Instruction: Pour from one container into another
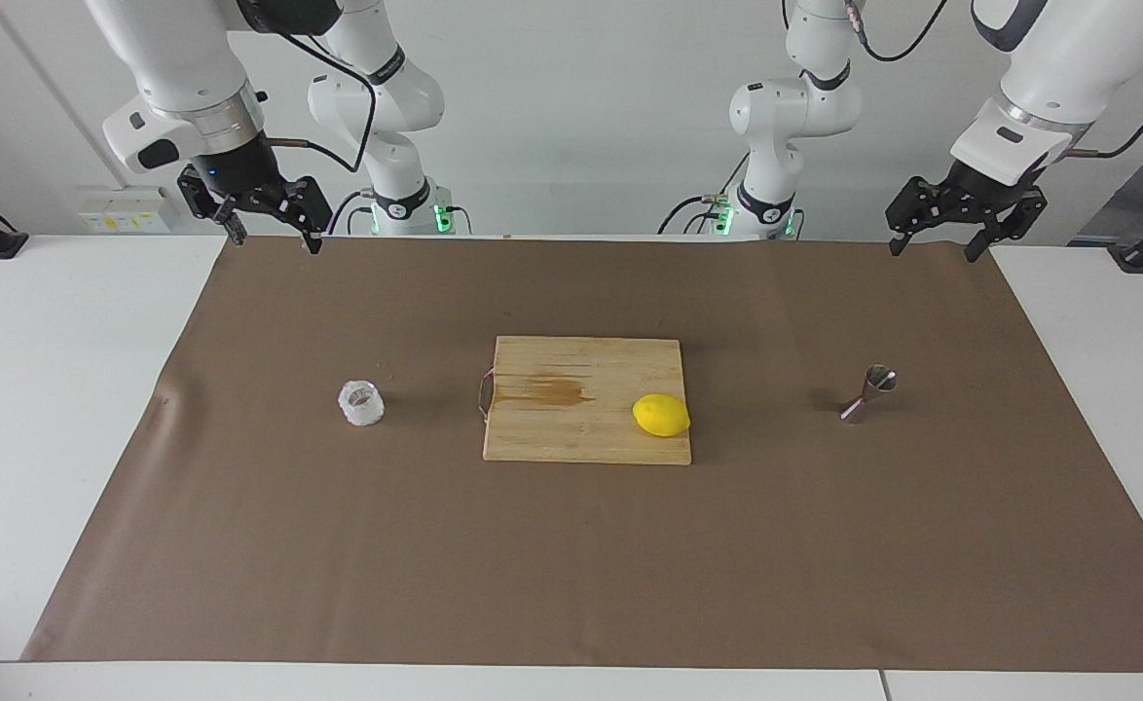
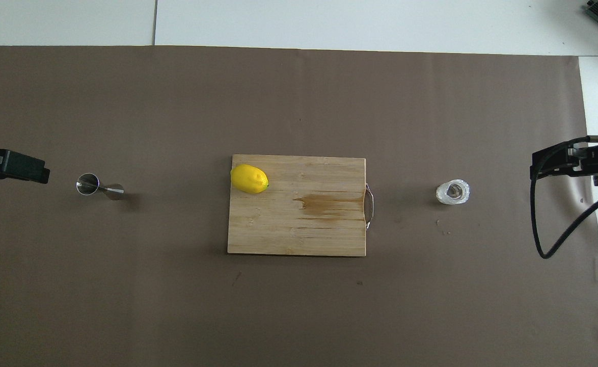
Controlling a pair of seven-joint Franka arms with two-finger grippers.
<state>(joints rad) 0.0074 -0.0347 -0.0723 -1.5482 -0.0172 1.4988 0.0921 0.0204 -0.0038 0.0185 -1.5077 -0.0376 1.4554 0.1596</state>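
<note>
In the overhead view both grippers are cut off at the frame edges. One clear cup stands centre-left in the facing view, one steel jigger centre-right, one lemon on one cutting board mid-frame. Left gripper upper right and right gripper upper left, both spread wide, empty.

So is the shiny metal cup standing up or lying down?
Standing up. The metal cup rests on its bottom cone with its open mouth facing up, beside the cutting board.

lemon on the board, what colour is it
Bright yellow lemon, clearest in the overhead view.
</note>
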